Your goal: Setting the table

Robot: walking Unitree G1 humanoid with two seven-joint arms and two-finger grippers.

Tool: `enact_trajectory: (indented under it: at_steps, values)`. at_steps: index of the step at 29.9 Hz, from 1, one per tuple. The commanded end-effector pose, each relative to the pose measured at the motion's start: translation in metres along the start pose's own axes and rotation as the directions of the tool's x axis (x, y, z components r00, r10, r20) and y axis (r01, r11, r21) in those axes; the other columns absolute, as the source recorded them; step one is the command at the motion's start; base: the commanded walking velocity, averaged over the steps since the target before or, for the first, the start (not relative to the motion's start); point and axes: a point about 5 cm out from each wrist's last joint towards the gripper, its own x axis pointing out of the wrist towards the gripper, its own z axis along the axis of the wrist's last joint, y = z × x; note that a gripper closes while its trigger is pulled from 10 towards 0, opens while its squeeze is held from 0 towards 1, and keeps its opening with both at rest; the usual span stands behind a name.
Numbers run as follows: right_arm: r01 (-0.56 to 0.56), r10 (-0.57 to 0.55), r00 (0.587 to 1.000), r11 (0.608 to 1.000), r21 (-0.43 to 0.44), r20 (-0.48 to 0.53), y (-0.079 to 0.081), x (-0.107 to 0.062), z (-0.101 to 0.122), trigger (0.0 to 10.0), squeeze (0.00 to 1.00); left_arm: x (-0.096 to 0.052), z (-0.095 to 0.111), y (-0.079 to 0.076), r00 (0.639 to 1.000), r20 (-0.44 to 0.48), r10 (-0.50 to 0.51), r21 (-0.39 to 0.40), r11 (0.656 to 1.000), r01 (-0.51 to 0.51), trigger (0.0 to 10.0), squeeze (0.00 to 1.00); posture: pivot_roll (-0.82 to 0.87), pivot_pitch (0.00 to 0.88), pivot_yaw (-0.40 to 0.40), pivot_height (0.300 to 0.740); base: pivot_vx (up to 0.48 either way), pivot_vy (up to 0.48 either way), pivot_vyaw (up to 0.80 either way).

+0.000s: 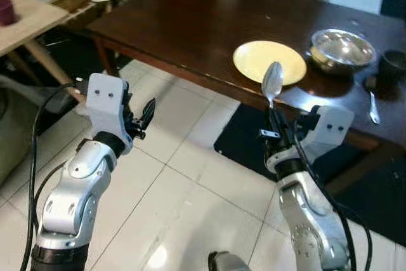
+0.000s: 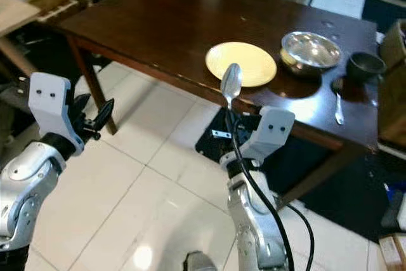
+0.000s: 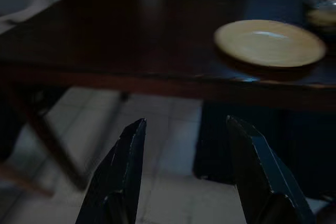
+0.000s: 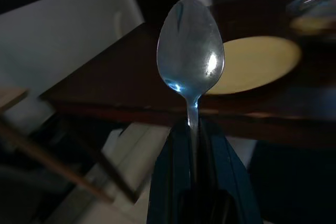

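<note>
We are in the carrying step: a spoon is in hand and has yet to be laid beside the yellow plate (image 1: 269, 61), which we take as our landmark on the dark worktop (image 1: 184, 23).

Well to the left of the plate, out over the tiled floor (image 1: 171, 169), our left hand (image 1: 147, 113) hangs with its fingers spread wide and nothing between them (idle for now, we judge). Closer in, just short of the plate's near rim and off the worktop's edge, our right hand (image 1: 274, 132) has its fingers closed tight on the handle of the spoon (image 1: 272, 82), which stands upright, bowl uppermost.

The next move, as we read it, calls for carrying the spoon forward over the edge, tipping it flat and setting it down next to the plate.

To the right of the plate sits a steel bowl (image 1: 342, 47), almost touching it, then a dark cup (image 1: 392, 63), with another spoon (image 1: 373, 99) lying near them. That side is crowded, so the bare wood left of the plate looks the easier landing. The worktop's edge itself is the main obstacle to clear.
</note>
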Motion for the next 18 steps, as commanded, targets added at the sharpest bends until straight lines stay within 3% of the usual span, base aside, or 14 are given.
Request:
enact_trajectory:
  at_steps: [1, 18]
  values:
    - [0.013, -0.013, 1.0, 1.0, 0.021, -0.001, 0.0008, -0.0009, -0.0016, 10.0, 0.0, -0.0004, -0.0045, 0.0004, 1.0, -0.019, -0.001, 0.003, 1.0, 0.001, 10.0, 0.0, -0.07, 0.054, 0.07, 0.74, 0.0, 0.0, -0.78]
    - [0.015, -0.015, 1.0, 1.0, 0.02, -0.003, 0.0004, -0.0015, -0.0018, 10.0, 0.0, -0.0003, -0.0054, -0.0014, 1.0, -0.022, -0.013, 0.001, 1.0, 0.013, 10.0, 0.0, -0.07, 0.056, 0.071, 0.74, 0.0, 0.0, -0.78]
